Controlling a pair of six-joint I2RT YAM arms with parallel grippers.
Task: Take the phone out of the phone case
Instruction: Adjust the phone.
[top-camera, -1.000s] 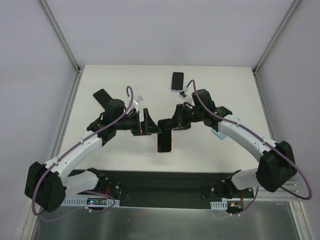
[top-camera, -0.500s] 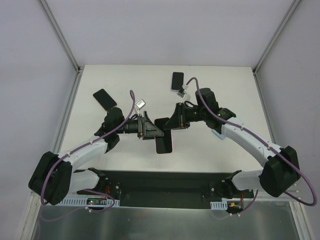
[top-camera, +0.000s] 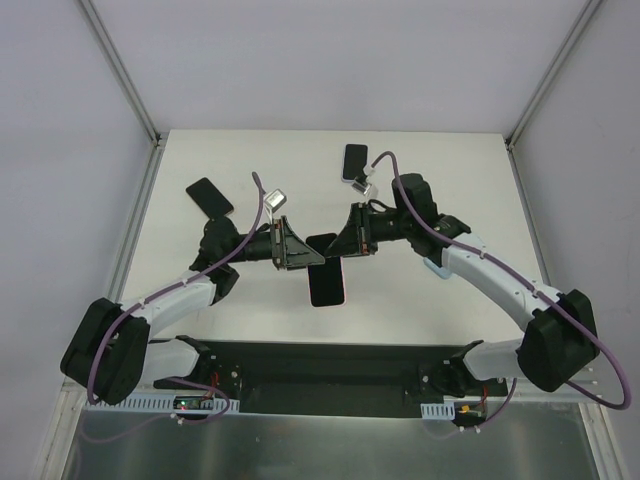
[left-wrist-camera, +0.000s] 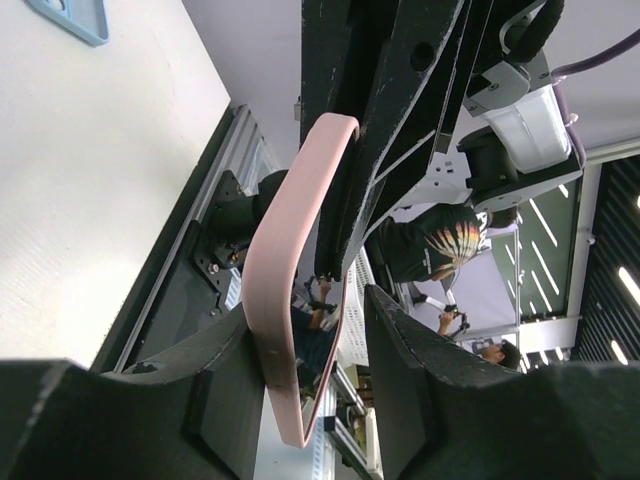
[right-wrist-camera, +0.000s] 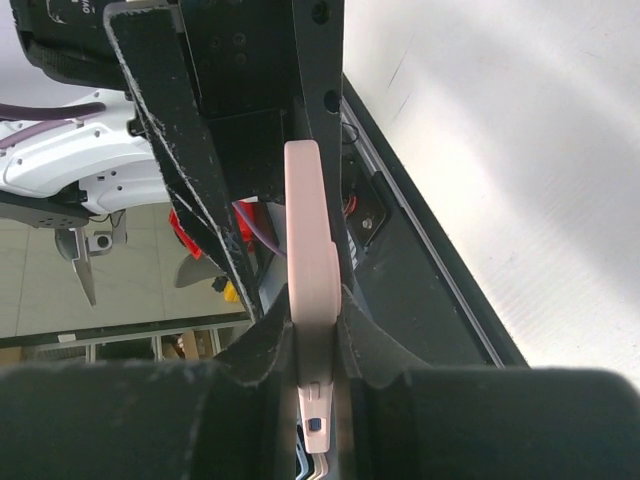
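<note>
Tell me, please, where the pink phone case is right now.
In the top external view the pink phone case is at mid-table, clamped by the right gripper, with the left gripper straddling it.

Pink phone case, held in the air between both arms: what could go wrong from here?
1. Only the right fingers clearly clamp the pink phone case. The left fingers show a gap beside it, so it may twist or slip.
2. It hangs above the table, so the phone could drop if it pops free.
</note>
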